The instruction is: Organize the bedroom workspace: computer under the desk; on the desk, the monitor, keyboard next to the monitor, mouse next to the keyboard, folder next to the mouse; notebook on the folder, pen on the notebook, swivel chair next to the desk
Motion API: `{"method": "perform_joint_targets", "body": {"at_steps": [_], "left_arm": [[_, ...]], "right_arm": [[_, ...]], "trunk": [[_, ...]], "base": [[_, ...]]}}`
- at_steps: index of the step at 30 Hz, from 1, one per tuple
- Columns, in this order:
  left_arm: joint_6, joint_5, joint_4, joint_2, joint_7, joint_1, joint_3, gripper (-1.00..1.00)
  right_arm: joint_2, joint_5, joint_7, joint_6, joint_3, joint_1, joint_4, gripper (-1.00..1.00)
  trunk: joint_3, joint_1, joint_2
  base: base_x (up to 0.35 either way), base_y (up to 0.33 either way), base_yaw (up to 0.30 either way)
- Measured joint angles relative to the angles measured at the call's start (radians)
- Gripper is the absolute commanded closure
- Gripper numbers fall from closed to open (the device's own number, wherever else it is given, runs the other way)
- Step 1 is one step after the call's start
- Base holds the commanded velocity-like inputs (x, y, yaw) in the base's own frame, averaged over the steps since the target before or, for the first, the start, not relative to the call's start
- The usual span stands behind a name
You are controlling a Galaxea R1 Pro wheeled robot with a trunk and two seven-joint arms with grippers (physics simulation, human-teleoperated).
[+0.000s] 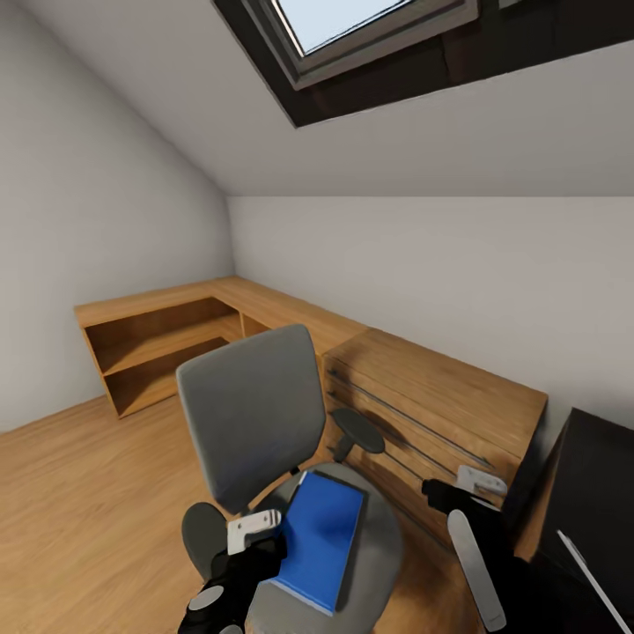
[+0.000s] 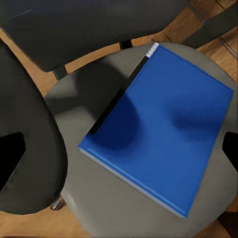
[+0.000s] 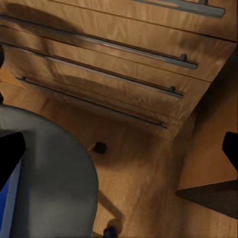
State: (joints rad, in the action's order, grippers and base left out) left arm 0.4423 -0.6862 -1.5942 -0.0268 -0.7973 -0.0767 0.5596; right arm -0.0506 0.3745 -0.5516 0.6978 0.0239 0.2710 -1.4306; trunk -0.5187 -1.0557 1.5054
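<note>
While the blue folder lay flat on the swivel chair seat, the left pincer hovered released at its near-left edge; a careless nudge might roll the chair away.

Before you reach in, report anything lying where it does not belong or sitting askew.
The folder lies flat on the swivel chair seat, not on a desk, and sits skewed to the seat, one corner near the seat's edge. The left gripper hovers above its near edge. Nothing looks spilled or damaged.
</note>
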Motion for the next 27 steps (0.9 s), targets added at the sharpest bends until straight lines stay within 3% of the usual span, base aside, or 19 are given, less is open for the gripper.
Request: {"method": "perform_joint_targets", "body": {"at_steps": [14, 22, 27], "left_arm": [[-0.001, 0.0, 0.0, 0.0, -0.001, 0.0, 0.001, -1.0], [-0.102, -0.002, -0.021, -0.047, 0.002, 0.0, 0.018, -1.0], [-0.132, -0.003, -0.024, -0.062, 0.004, 0.0, 0.029, -1.0]], "right_arm": [[0.0, 0.0, -0.002, -0.01, -0.021, 0.0, 0.005, -1.0], [0.0, 0.0, -0.002, -0.015, -0.028, 0.0, 0.005, -1.0], [0.0, 0.0, -0.001, -0.015, -0.031, 0.0, 0.005, -1.0]], "trunk": [[0.0, 0.0, 0.0], [0.0, 0.0, 0.0], [0.0, 0.0, 0.0]], "base": [[0.0, 0.0, 0.279], [0.0, 0.0, 0.279], [0.0, 0.0, 0.279]]}}
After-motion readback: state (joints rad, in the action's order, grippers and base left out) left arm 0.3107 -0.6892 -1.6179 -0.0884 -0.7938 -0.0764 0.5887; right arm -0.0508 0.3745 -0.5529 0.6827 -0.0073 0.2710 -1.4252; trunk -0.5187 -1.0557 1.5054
